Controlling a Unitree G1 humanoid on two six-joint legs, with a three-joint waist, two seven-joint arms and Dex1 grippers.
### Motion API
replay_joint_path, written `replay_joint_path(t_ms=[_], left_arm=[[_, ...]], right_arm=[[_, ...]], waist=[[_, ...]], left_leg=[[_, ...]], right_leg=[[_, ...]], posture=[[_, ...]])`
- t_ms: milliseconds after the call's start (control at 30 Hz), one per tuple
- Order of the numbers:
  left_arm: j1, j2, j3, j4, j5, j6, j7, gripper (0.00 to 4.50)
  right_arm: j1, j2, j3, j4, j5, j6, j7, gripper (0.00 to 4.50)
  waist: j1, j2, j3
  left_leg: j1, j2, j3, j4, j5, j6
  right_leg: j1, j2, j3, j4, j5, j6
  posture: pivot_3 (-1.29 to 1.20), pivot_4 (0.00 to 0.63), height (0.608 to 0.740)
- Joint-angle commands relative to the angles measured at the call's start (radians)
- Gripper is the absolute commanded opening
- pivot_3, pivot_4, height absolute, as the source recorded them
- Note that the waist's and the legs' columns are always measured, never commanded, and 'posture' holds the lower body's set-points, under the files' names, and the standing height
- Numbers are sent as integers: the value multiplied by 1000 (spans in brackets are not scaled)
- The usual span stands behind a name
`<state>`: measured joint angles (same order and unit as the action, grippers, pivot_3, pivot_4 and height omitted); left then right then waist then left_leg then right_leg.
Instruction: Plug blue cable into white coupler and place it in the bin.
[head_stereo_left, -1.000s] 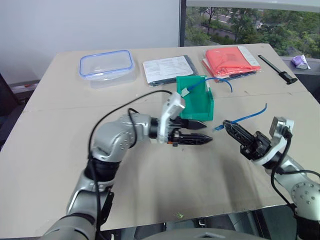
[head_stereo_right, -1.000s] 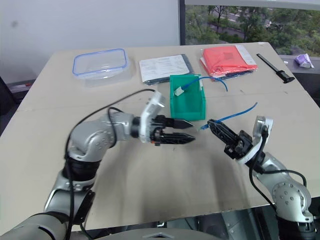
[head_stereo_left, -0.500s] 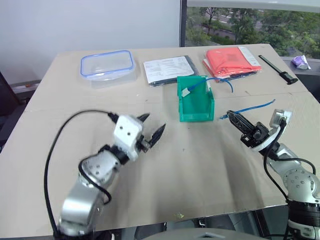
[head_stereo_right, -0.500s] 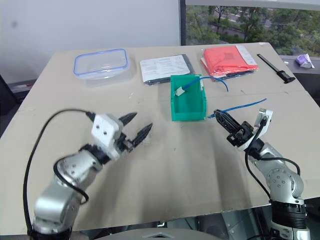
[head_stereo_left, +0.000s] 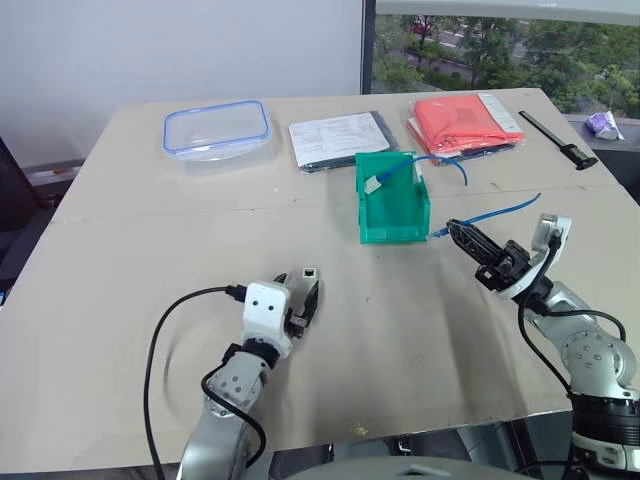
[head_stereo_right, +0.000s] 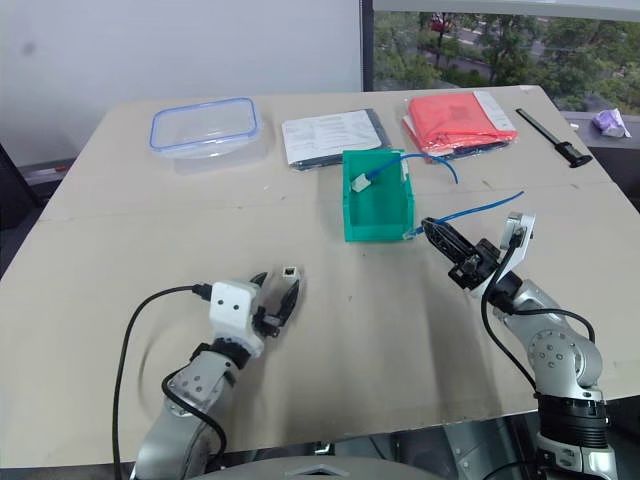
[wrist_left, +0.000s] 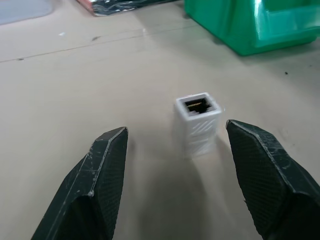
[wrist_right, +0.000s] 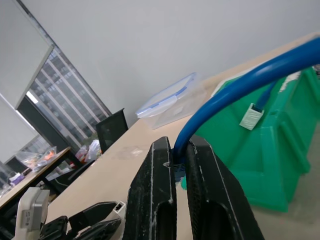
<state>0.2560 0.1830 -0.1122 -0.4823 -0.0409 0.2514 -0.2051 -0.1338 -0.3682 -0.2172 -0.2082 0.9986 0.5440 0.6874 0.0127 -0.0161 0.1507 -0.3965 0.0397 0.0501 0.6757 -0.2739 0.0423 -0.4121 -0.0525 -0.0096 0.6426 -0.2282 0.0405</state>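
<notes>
The white coupler (head_stereo_left: 310, 272) stands upright on the table, its dark socket facing up (wrist_left: 197, 122). My left gripper (head_stereo_left: 298, 287) is low over the table just short of it, open, with the coupler a little beyond the gap and nearer one finger (wrist_left: 260, 175). My right gripper (head_stereo_left: 458, 233) is shut on the blue cable (head_stereo_left: 500, 210) near its plug end, right of the green bin (head_stereo_left: 393, 215). In the right wrist view the cable (wrist_right: 240, 85) rises from between the closed fingers (wrist_right: 160, 200). A second blue cable (head_stereo_left: 440, 160) with its own white block (head_stereo_left: 372, 184) lies in the bin.
At the back of the table are a clear container with a blue rim (head_stereo_left: 216, 127), printed papers (head_stereo_left: 335, 138), a red folder (head_stereo_left: 462, 120) and a black tool (head_stereo_left: 555, 138). The left arm's black lead (head_stereo_left: 175, 320) loops over the table.
My left arm has swung down and left, away from the bin, to sit low by the coupler. My right gripper has carried the cable slightly toward the bin.
</notes>
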Motion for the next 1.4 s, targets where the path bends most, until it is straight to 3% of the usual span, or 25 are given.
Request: replay_joint_path(t_ms=[33, 367, 467, 567, 800, 933, 1067, 1200, 1400], left_arm=[[-51, 19, -31, 36, 62, -26, 5, 3190], [-99, -17, -47, 125, 66, -64, 14, 3190], [-101, -36, -38, 141, 59, -84, 21, 2032], [-103, -46, -27, 160, 60, -94, 23, 536], [-184, 11, -4, 232, 13, -146, -77, 558], [-349, 94, -19, 332, -106, -165, -323, 558], [-557, 156, -86, 506, -212, -191, -677, 558], [-678, 149, -136, 678, -250, -222, -906, 558], [-799, 126, -174, 872, -234, -318, -1116, 558]], right_arm=[[8, -5, -33, -59, 19, 3, -12, 0], [25, -13, -53, -83, 18, 13, -32, 0], [32, -9, -53, -91, 15, 14, -35, 0], [34, -5, -47, -99, 18, 16, -34, 0], [20, -6, -9, -127, 0, 13, -11, 0], [-5, -30, 64, -183, -76, -5, 15, 0], [-49, -92, 163, -216, -207, -50, 88, 0], [-64, -145, 236, -209, -317, -116, 167, 0], [-86, -155, 279, -167, -418, -206, 217, 0]], waist=[[1, 0, 0], [0, 0, 0], [0, 0, 0], [0, 0, 0], [0, 0, 0], [0, 0, 0], [1, 0, 0], [0, 0, 0], [0, 0, 0]], left_leg=[[0, 0, 0, 0, 0, 0], [0, 0, 0, 0, 0, 0], [0, 0, 0, 0, 0, 0], [0, 0, 0, 0, 0, 0], [0, 0, 0, 0, 0, 0], [0, 0, -1, 0, 0, 0], [-1, -2, -1, 0, 0, 0], [-1, -2, 0, 0, 0, 0], [-1, -2, -1, 0, 0, 0]], right_leg=[[0, 0, 0, 0, 0, 0], [0, 0, 0, 0, 0, 0], [0, 0, 0, 0, 0, 0], [0, 0, 0, 0, 0, 0], [0, 0, 0, 0, 0, 0], [0, 1, -1, 1, 0, -1], [0, 1, -1, 0, 0, 0], [0, 2, -1, -1, 0, 1], [0, 3, -2, -1, 0, 1]], posture=[[0, 150, 740], [0, 150, 740], [0, 150, 740], [0, 150, 740], [0, 150, 740], [0, 150, 740], [0, 150, 740], [0, 150, 740], [0, 150, 740]])
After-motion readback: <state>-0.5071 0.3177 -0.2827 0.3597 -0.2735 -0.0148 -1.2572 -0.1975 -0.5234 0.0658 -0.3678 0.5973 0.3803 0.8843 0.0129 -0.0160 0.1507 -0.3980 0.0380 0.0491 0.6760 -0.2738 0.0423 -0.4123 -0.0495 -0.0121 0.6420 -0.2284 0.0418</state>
